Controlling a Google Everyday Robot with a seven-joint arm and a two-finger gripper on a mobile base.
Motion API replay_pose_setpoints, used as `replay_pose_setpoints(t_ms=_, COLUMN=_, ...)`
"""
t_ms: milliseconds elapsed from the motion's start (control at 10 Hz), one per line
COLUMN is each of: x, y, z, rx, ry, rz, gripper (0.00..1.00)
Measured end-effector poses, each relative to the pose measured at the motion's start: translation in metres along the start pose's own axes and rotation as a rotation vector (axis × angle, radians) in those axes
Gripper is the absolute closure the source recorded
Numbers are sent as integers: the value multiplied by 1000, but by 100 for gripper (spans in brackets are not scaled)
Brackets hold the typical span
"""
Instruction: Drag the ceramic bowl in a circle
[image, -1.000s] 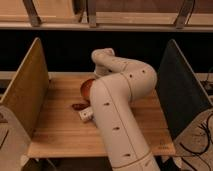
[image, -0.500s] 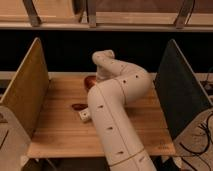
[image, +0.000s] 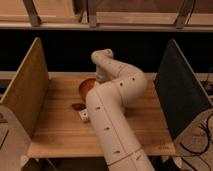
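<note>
The ceramic bowl (image: 87, 86) is orange-red and glossy. It sits on the wooden table (image: 55, 132) at the back, left of centre, and my arm covers its right side. My white arm (image: 117, 107) rises from the front, bends at the elbow and reaches back over the bowl. The gripper (image: 100, 78) points down at the bowl's right edge, mostly hidden by the wrist. A small dark red spoon-like piece (image: 77, 106) lies in front of the bowl. A white block with dark dots stands just in front of that, against my arm.
A tan upright board (image: 26, 90) walls the table's left side. A dark grey panel (image: 179, 95) walls the right side. Pale shelving (image: 65, 50) runs behind the table. Cables (image: 202, 145) hang at the right, off the table.
The bowl has moved a little toward the back of the table with the gripper, then slightly back leftward. My elbow has dropped and swung slightly left.
</note>
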Motion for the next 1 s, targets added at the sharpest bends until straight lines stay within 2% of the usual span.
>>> replay_pose_setpoints(t_ms=400, x=-2, y=14, z=9, rx=-33, ry=18, rz=-52, gripper=67)
replay_pose_setpoints(t_ms=500, x=-6, y=21, z=9, rx=-44, ry=16, rz=-69, gripper=79)
replay_pose_setpoints(t_ms=600, x=-9, y=25, z=4, rx=-50, ry=6, rz=-86, gripper=87)
replay_pose_setpoints(t_ms=800, x=-14, y=34, z=-11, rx=-47, ry=-15, rz=-133, gripper=90)
replay_pose_setpoints(t_ms=1000, x=-2, y=40, z=-25, rx=-23, ry=0, rz=-187, gripper=90)
